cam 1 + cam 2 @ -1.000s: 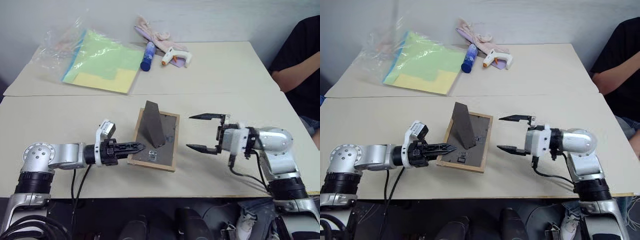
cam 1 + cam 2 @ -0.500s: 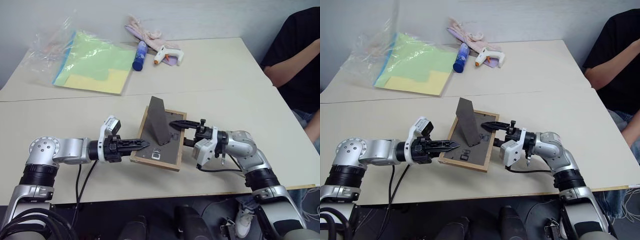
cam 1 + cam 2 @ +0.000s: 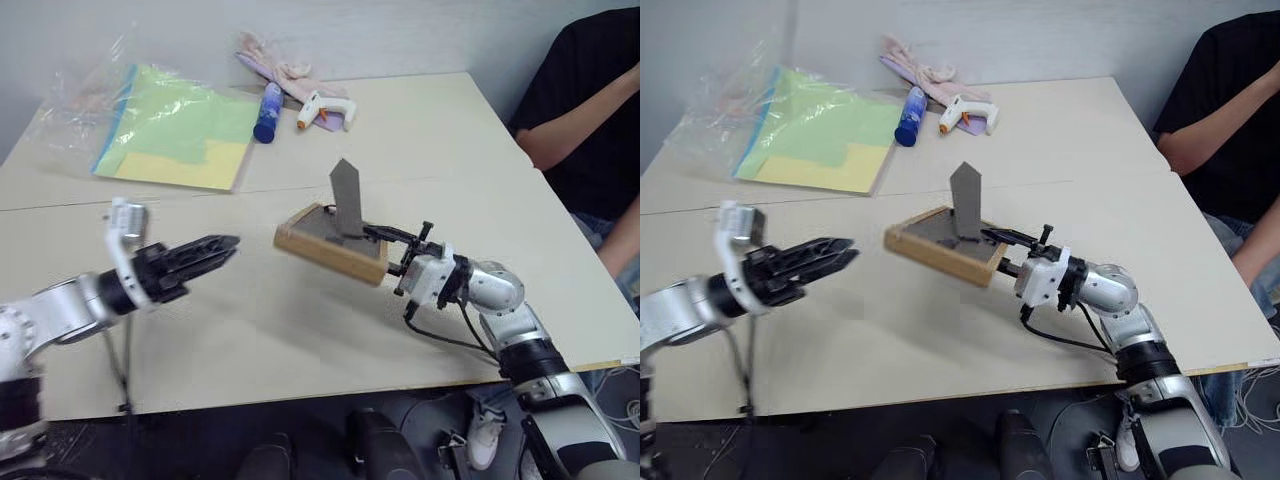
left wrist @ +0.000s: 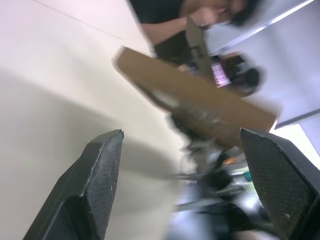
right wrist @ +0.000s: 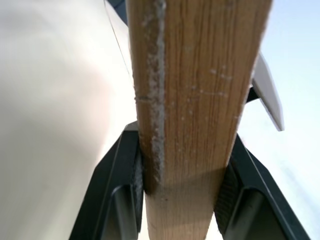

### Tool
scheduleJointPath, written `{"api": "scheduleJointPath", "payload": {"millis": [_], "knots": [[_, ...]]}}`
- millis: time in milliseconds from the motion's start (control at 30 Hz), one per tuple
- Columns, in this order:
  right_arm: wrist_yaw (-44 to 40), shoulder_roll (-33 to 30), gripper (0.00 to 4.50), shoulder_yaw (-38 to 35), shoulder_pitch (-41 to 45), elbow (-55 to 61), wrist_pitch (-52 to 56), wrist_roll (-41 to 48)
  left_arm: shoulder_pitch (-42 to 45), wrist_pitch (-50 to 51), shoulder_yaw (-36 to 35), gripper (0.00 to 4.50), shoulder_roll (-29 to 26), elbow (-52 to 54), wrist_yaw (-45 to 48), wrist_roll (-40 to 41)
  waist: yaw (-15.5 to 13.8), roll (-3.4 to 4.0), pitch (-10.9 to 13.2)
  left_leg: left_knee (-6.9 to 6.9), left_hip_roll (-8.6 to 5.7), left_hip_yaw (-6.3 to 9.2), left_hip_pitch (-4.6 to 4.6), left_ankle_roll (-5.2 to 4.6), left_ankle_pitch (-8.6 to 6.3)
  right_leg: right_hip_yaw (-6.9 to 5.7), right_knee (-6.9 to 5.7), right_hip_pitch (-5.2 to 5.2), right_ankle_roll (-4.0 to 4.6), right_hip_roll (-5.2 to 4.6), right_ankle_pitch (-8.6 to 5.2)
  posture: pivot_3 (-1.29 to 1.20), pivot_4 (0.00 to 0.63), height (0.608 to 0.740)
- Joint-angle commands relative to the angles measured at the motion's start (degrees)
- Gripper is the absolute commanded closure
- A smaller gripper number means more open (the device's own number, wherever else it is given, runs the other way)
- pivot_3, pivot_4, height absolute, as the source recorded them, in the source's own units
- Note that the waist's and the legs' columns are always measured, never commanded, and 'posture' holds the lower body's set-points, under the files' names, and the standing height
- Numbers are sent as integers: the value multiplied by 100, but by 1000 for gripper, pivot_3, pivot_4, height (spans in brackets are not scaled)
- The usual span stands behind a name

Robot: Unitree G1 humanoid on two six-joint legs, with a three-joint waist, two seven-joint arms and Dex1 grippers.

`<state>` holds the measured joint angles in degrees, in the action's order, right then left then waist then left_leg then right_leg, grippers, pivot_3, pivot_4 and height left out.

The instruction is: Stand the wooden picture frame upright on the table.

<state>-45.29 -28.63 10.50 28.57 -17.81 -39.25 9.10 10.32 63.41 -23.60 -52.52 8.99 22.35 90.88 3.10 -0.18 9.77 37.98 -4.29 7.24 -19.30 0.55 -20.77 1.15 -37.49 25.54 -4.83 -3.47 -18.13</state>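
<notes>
The wooden picture frame [image 3: 330,243] hangs a little above the table [image 3: 250,330], roughly level, dark backing up and its easel stand [image 3: 346,198] sticking upward. My right gripper [image 3: 385,252] is shut on the frame's right edge. In the right wrist view the light wood edge [image 5: 200,75] sits clamped between both pads [image 5: 132,175]. My left gripper [image 3: 222,248] hovers to the left of the frame, apart from it, with its fingers [image 4: 100,165] spread open and nothing between them. The picture side faces down and is hidden.
At the back left lie yellow-green paper sheets in clear plastic [image 3: 170,125], with a blue glue stick [image 3: 266,98], a glue gun [image 3: 322,108] and a pink cloth [image 3: 265,60] beside them. A person in black sits at the table's right side [image 3: 590,110].
My right gripper closed on the frame's right edge and now holds it off the table. My left gripper let go of the frame's left edge, opened and drew back to the left and upward.
</notes>
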Motion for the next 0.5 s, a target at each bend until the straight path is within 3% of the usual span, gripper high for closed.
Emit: {"api": "scheduleJointPath", "payload": {"millis": [33,67,167,267,500], "knots": [[-619,17,3221,-214,-241,1045,2480,2200,-430,-1728,90,612,-148,663,1735,-2152,-48,10,6,-6,0,0,0,-2,-2,0,3,-6,0,-2,0,0,150,740],[-686,7,3221,-281,-289,1204,2936,2476,-499,-2070,146,612,-121,694,2000,-2543,-100,12,7,-4,0,0,-1,-3,-4,0,5,-9,1,-4,1,0,150,740],[-657,12,3222,-464,-318,1267,4647,3283,-526,-3089,526,34,121,635,2488,-3643,-229,12,7,4,1,0,-7,-6,-6,-1,10,-12,3,-4,13,0,150,740],[-626,90,3223,-524,-320,1063,5434,3318,-523,-4113,875,0,383,502,2906,-4638,-313,12,7,4,0,-2,-7,-13,-10,2,17,-14,0,-3,17,0,150,740],[-756,359,3223,-474,-430,585,5699,2696,-499,-4823,1037,0,609,195,3497,-5354,-291,10,6,6,1,-4,-20,-17,-12,0,17,-5,-3,-3,19,0,150,740]]}}
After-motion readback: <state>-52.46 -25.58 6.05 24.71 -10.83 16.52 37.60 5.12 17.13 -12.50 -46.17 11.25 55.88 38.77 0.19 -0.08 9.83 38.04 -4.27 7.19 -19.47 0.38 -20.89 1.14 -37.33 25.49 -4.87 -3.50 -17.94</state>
